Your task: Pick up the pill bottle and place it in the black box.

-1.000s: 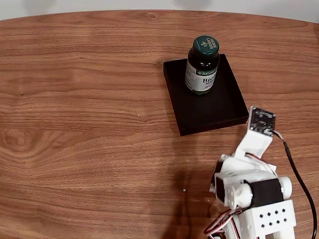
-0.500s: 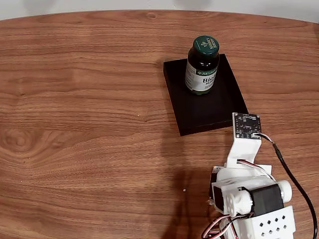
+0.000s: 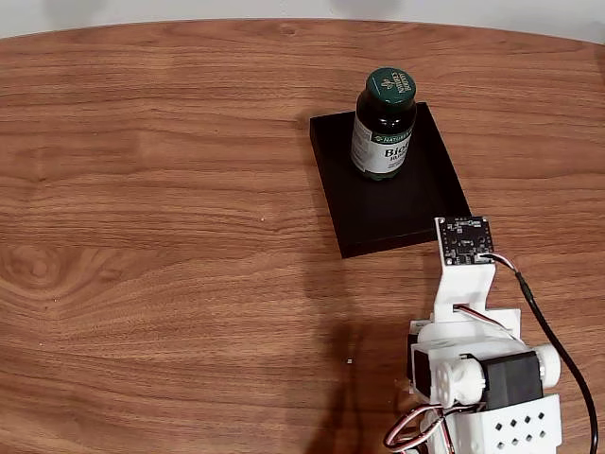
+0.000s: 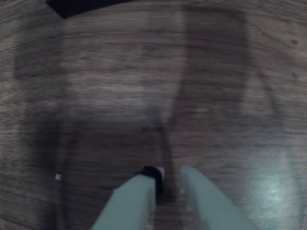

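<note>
Fixed view: pill bottle (image 3: 383, 123) upright in black box (image 3: 397, 203)

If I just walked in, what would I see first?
First you'd spot the bottle with its green cap, standing upright in the far part of the black box on the wooden table. Next, the white arm folded up at the bottom right of the fixed view, apart from the bottle, its gripper low over bare wood with jaws nearly together and nothing between them.
</note>
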Controlling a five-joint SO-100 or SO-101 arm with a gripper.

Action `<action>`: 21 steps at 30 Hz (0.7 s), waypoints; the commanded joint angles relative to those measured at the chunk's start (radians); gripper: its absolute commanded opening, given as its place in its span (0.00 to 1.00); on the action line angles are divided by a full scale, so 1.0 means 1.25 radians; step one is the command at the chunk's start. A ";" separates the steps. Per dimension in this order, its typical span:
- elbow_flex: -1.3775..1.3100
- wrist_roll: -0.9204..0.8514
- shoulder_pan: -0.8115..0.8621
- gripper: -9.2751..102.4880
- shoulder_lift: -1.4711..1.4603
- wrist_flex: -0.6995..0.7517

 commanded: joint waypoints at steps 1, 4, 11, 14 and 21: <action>-0.012 -0.006 0.009 0.08 0.002 0.131; -0.012 -0.010 0.011 0.08 0.007 0.133; -0.012 -0.049 0.010 0.08 0.033 0.137; -0.012 -0.061 0.010 0.08 0.040 0.139; -0.012 -0.082 -0.001 0.08 0.053 0.142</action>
